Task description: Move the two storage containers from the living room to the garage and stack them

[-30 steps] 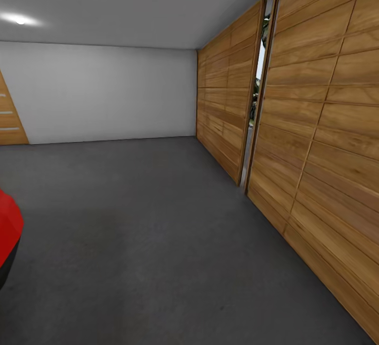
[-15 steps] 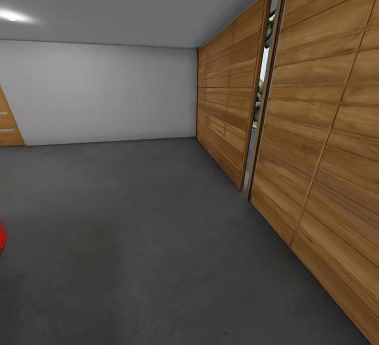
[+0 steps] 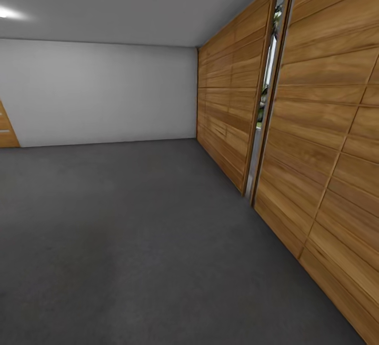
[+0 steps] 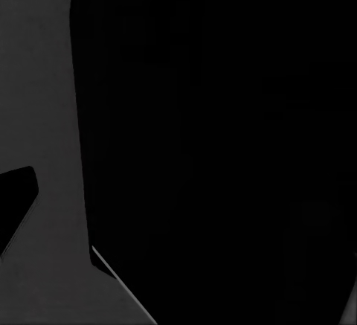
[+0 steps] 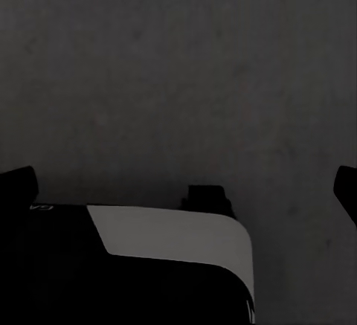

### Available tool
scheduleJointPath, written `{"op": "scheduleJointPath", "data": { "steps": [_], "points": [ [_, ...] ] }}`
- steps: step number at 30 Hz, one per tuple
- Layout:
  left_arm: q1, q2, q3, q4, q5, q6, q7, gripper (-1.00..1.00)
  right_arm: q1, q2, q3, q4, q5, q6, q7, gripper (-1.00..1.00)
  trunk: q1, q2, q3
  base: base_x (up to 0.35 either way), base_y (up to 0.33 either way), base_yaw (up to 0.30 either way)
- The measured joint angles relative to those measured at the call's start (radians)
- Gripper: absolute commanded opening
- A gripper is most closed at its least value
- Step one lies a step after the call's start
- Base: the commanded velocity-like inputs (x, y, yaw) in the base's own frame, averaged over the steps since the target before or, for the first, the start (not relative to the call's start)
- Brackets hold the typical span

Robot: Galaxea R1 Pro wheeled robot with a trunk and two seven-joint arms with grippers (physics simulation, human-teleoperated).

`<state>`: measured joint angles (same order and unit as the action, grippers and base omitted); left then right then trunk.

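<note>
The two storage containers are out of view, and so is the living room. The head view looks across the garage: dark grey floor (image 3: 131, 229), a plain white back wall (image 3: 105, 92) and wood-panelled doors (image 3: 326, 140) along the right. My right gripper (image 5: 181, 185) hangs over the grey floor (image 5: 186, 65), its fingertips (image 5: 18, 184) at opposite edges of the picture, open and holding nothing. In the left wrist view one fingertip (image 4: 16, 198) of my left gripper (image 4: 178, 198) sits far out at the edge, and a large black shape (image 4: 223, 132) covers the rest.
A narrow bright gap (image 3: 263, 108) runs between two door panels on the right. A strip of another wooden door (image 3: 5, 129) shows at the far left. A white and black part of my own body (image 5: 171, 258) lies below the right gripper.
The whole head picture has shifted: the camera has moved forward. The red car at the lower left edge has slipped out of the picture.
</note>
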<state>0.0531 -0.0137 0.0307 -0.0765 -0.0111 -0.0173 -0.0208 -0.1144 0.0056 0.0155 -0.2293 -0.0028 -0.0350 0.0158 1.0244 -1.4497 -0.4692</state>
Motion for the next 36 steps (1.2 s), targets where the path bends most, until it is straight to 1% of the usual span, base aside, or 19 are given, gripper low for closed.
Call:
{"op": "scheduleJointPath", "data": {
  "steps": [12, 19, 36],
  "points": [
    [0.0, 0.001, 0.0, 0.0, 0.0, 0.0, 0.001, 1.0, 0.0, 0.001, 0.0, 0.0, 0.0, 0.002, -0.003, 1.0, 0.0, 0.0, 0.0, 0.341, 0.0, 0.0],
    [0.0, 0.002, 0.001, 0.0, 0.0, 0.0, 0.001, 1.0, 0.0, 0.001, 0.0, 0.0, 0.0, 0.002, -0.004, 1.0, 0.0, 0.0, -0.005, 0.341, 0.0, 0.016],
    [0.0, 0.005, 0.001, 0.0, 0.0, 0.0, 0.002, 1.0, 0.0, 0.001, 0.0, 0.0, 0.001, 0.001, -0.006, 1.0, 0.0, 0.0, -0.028, 0.341, 0.0, 0.172]
  ]
}}
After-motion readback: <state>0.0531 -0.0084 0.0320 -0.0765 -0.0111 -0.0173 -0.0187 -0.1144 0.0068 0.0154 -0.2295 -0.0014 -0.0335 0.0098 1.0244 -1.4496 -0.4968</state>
